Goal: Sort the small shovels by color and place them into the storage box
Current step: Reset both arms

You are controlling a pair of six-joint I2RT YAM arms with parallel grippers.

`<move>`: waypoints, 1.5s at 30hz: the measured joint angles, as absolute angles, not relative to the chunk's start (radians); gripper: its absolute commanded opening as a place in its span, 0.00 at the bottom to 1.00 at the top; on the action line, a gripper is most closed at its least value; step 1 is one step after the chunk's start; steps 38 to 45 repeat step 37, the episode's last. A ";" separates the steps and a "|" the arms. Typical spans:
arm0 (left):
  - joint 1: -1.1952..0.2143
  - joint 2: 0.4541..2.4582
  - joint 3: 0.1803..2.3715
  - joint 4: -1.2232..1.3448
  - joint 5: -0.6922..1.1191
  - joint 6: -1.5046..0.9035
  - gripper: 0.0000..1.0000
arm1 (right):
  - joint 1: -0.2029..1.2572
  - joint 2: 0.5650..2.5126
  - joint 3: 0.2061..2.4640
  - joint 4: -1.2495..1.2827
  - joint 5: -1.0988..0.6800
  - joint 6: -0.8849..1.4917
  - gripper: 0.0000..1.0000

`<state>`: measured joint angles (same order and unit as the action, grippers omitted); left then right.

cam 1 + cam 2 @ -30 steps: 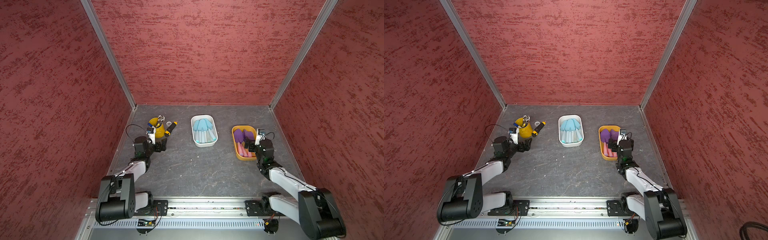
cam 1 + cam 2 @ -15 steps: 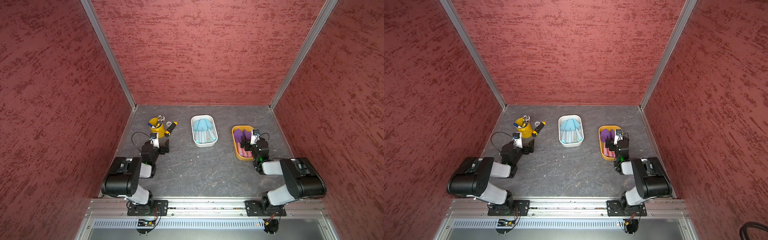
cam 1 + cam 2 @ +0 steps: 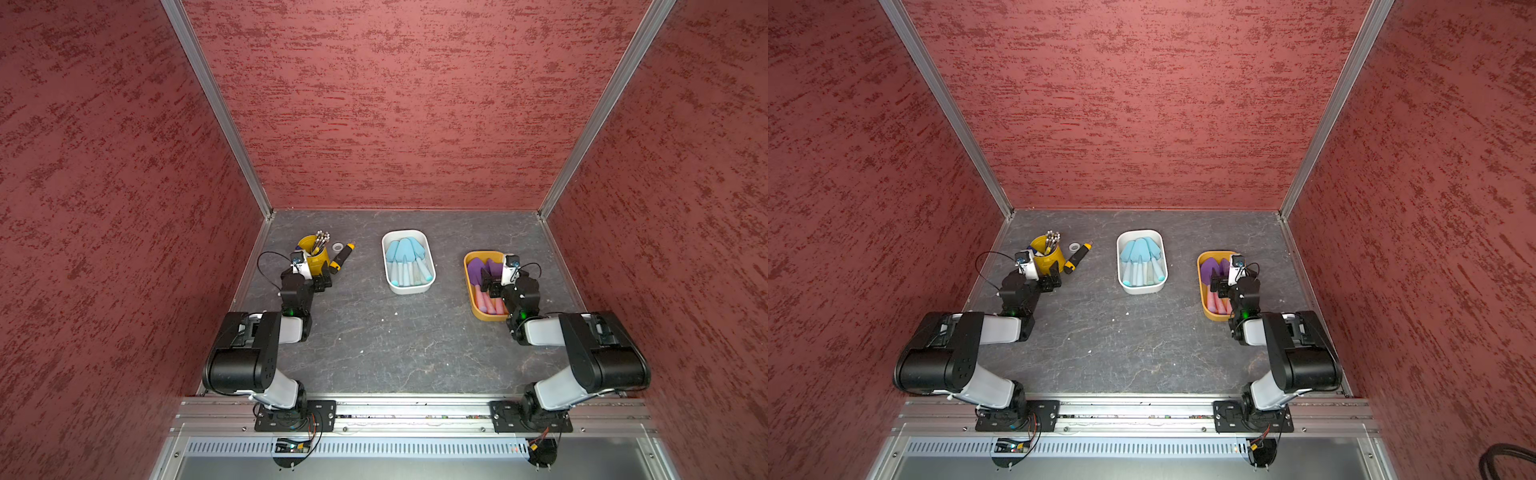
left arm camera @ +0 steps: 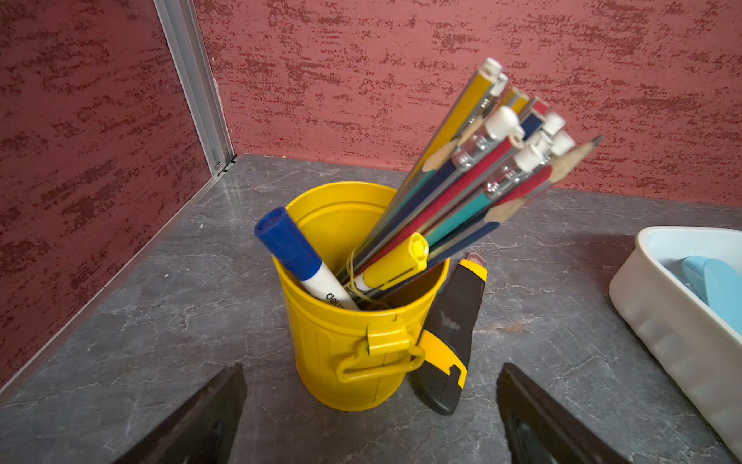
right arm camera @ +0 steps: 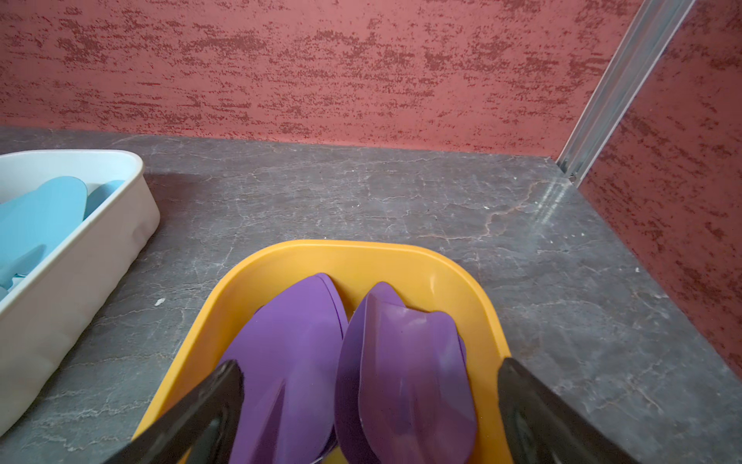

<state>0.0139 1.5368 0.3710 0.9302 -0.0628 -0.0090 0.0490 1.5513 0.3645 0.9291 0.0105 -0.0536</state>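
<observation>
Grey table (image 3: 374, 332) carries a yellow cup (image 3: 319, 262) and knife (image 3: 343, 255) left of centre, white box (image 3: 409, 289) mid-frame, orange tray (image 3: 489, 316) right.

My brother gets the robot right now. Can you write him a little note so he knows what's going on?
Left gripper: fingers open, empty, facing the yellow cup.
Right gripper: fingers open, empty, over the purple shovels.
Blue shovels lie in the white box; the purple shovels lie in the orange box.
Done: every shovel in view is sorted into a box.
Left: nothing seen to pick up; probably just park the arms.
</observation>
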 measured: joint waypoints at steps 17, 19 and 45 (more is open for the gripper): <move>0.014 1.537 0.371 0.919 -0.067 -0.011 1.00 | 0.037 1.551 0.377 0.895 0.011 -0.033 0.99; 0.014 1.537 0.371 0.919 -0.069 -0.011 1.00 | 0.037 1.551 0.377 0.892 0.011 -0.033 0.99; 0.014 1.537 0.371 0.914 -0.070 -0.011 1.00 | 0.036 1.551 0.377 0.892 0.011 -0.033 0.99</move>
